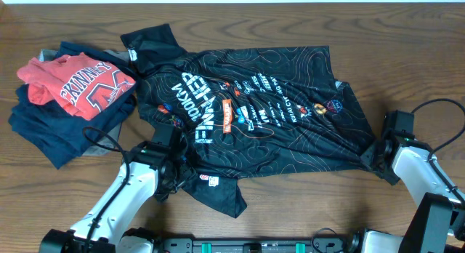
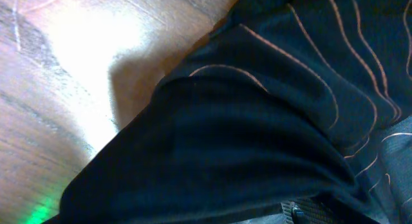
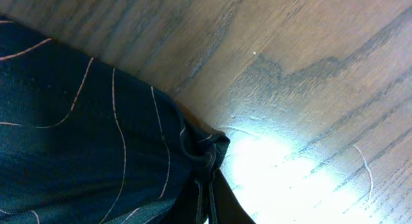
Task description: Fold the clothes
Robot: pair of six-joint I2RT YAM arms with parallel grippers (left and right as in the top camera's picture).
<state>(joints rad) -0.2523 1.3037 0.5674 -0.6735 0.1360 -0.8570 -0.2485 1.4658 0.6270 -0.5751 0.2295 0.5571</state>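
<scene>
step: I judge this the opening grab, both arms at the near side edge, no fold made yet.
clothes [image 1: 261, 115]: lie spread flat on the tabletop [image 1: 290, 20], running away from both end effectors, which sit at the two near corners.
left end effector [image 1: 172, 168]: at the shoulder by the near sleeve. Cloth fills most of its wrist view, so I cannot tell whether it is wide or narrow.
right end effector [image 1: 373, 157]: pinched narrow on the hem corner, and the cloth puckers right at it.
next move: close the left pinch, then lift both corners together and carry the near side edge away over the body, keeping it level.
look: black, slight sheen, thin orange-white contour lines, white lettering, wrinkled near the left end effector.
others: red shirt [image 1: 80, 82] on navy pile [image 1: 43, 133], beyond the left end effector, apart from it.
</scene>
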